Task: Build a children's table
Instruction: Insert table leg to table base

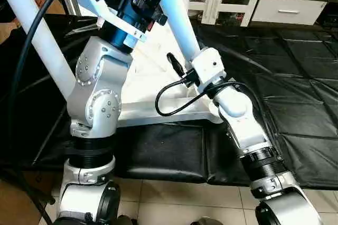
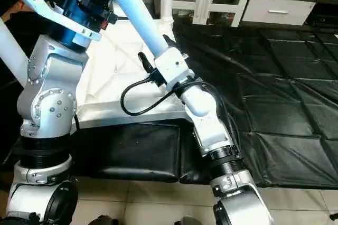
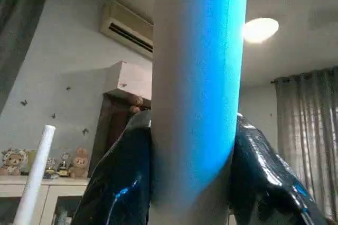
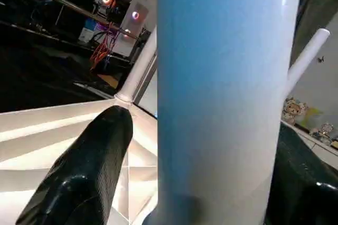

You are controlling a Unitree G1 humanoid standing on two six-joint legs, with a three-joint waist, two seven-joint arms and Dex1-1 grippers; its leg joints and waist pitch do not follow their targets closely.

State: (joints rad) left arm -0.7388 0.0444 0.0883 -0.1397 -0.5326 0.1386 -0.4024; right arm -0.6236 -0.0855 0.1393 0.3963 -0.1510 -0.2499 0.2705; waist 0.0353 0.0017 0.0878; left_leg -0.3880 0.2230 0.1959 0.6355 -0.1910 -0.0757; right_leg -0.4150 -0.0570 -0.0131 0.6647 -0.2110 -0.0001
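With the left claw (image 3: pixel 193 183) closed and the right claw (image 4: pixel 206 183) still open, each around a white leg (image 1: pixel 179 19) rising from the upturned table top (image 1: pixel 158 85) on the black floor mat (image 1: pixel 296 93), the legs are best pressed straight down their sockets, without side twist.

your white square top (image 1: pixel 158 85) is lying underside up on the black mat — diagonal ribs showing. one long white tube leg (image 2: pixel 138 15) is rising tilted from its near corner, another leg (image 1: pixel 37 35) is slanting up at the left, and more legs (image 4: pixel 138 72) are standing in far corner sockets.
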